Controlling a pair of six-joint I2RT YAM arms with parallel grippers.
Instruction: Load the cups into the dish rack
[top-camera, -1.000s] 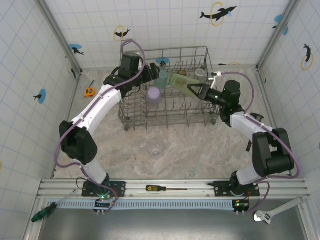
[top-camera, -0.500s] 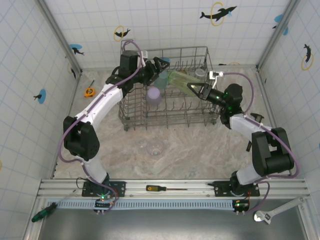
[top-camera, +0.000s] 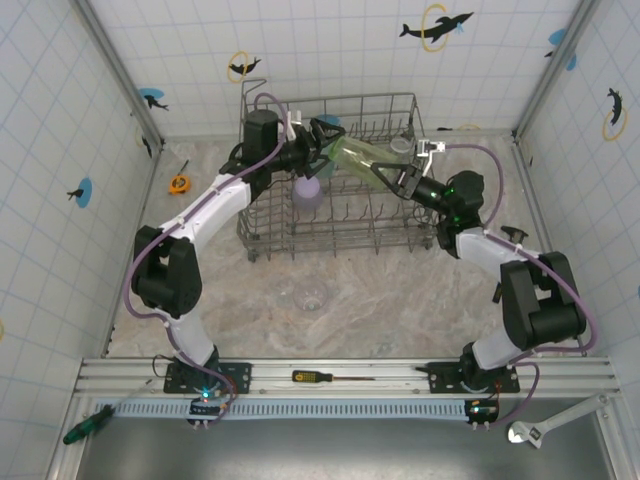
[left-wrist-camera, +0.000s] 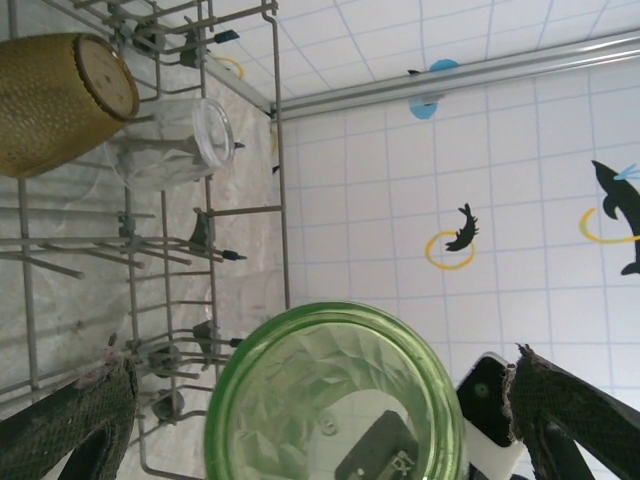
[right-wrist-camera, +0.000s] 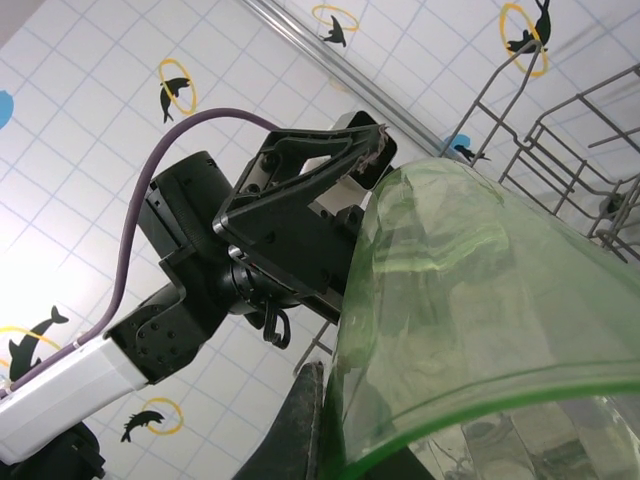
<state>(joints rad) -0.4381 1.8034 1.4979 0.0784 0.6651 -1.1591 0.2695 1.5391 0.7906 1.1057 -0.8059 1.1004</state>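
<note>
Over the marbled table (top-camera: 400, 300), the left gripper (top-camera: 322, 148) has swung across, its jaws spread wide around the pale green translucent plastic tumbler (top-camera: 352, 157), which the right gripper (top-camera: 381, 169) pinches by the rim above the grey wire dish rack (top-camera: 345, 98); this is probably a handover. I count six cups: this green one, a lavender tumbler (top-camera: 308, 192), a teal-blue cup, an amber tumbler (left-wrist-camera: 60, 100) and a clear tumbler (left-wrist-camera: 175, 142) in the rack, and another clear cup (top-camera: 308, 295) loose on the table.

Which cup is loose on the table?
The clear cup, alone in front of the dish rack; the green cup is in the right gripper, the rest racked.
</note>
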